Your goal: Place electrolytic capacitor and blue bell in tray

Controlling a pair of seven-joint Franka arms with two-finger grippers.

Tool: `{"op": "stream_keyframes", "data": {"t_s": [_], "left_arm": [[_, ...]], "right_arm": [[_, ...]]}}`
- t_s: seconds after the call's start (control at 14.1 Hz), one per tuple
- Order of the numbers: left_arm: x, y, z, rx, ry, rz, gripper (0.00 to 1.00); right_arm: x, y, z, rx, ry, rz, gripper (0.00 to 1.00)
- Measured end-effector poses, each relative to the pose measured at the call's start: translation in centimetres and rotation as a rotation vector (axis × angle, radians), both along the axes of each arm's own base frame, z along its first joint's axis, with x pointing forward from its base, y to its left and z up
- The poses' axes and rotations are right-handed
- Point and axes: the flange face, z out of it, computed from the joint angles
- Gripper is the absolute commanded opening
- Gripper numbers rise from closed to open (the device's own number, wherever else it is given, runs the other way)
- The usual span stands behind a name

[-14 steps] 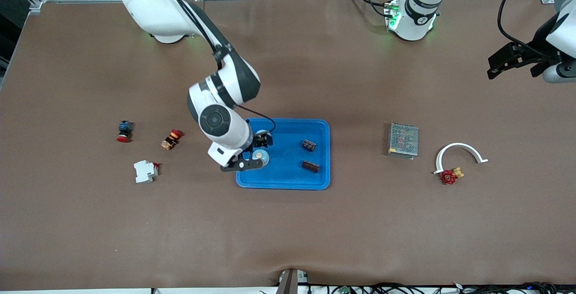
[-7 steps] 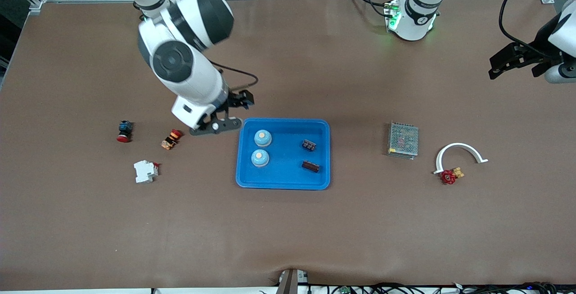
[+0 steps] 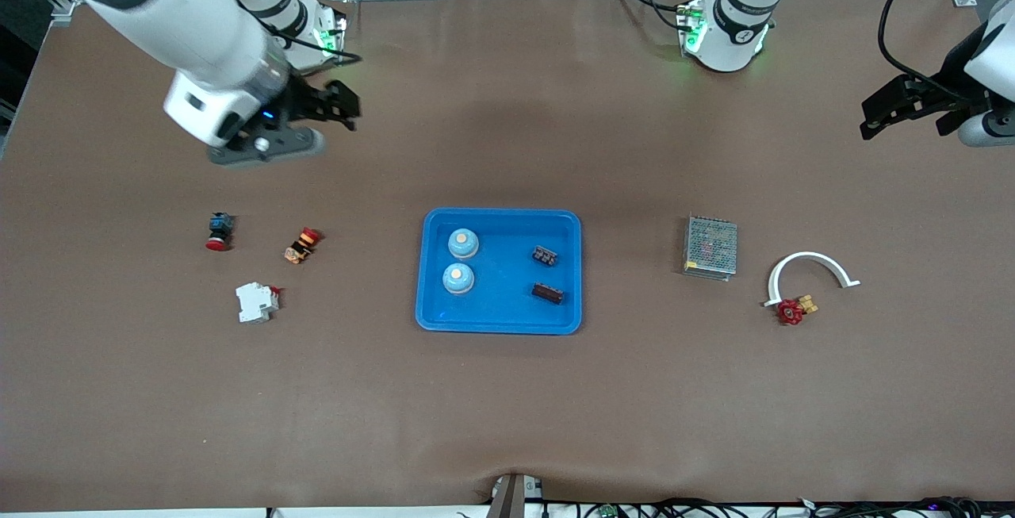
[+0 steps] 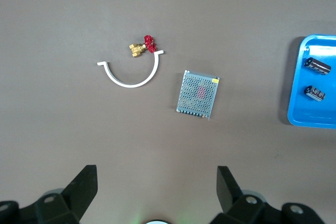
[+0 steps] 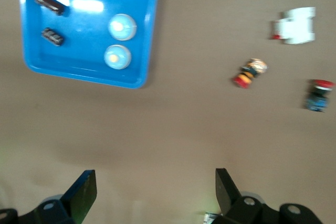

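Observation:
The bright blue tray [image 3: 499, 321] lies mid-table. In it sit two pale blue bells [image 3: 463, 243] [image 3: 458, 278] on the side toward the right arm's end, and two dark electrolytic capacitors [image 3: 544, 255] [image 3: 548, 293] on the side toward the left arm's end. My right gripper [image 3: 337, 108] hangs open and empty over bare table near its own base. Its wrist view shows the tray [image 5: 142, 80], both bells [image 5: 122, 27] [image 5: 117, 56] and the capacitors [image 5: 50, 2] [image 5: 53, 36]. At its own end of the table my left gripper [image 3: 888, 117] waits, open and empty, high up.
A grey mesh box [image 3: 710, 247], a white curved piece [image 3: 810, 264] and a red-handled brass valve [image 3: 795, 309] lie toward the left arm's end. A white breaker [image 3: 256, 301], an orange-red button [image 3: 302, 245] and a blue-red button [image 3: 219, 231] lie toward the right arm's end.
My right gripper has risen off the tray, leaving the bell nearer the front camera in it, and has swung back toward its base. The left arm has stayed put.

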Motion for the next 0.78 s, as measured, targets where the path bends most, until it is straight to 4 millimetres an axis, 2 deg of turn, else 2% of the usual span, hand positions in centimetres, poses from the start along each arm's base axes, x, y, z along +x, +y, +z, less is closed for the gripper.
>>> {"op": "stream_keyframes", "data": {"t_s": [0.14,0.28,0.5,0.78], "left_arm": [[0.0,0.0,0.0,0.0,-0.001,-0.001,1.0],[0.0,0.0,0.1,0.0,-0.003,-0.001,1.0],[0.0,0.2,0.2,0.0,-0.005,0.003,1.0],[0.0,0.4,0.3,-0.001,-0.006,0.008,1.0]], "right_arm": [[-1.9,-3.3,2.2,-0.036,-0.037,-0.012,1.0],[-2.9,-6.6,4.1,-0.042,-0.063,-0.037,1.0],[-2.5,-13.1,5.7,-0.028,-0.09,-0.061,1.0],[-1.1,-20.6,5.9,-0.023,-0.126,-0.146,1.0]]}}
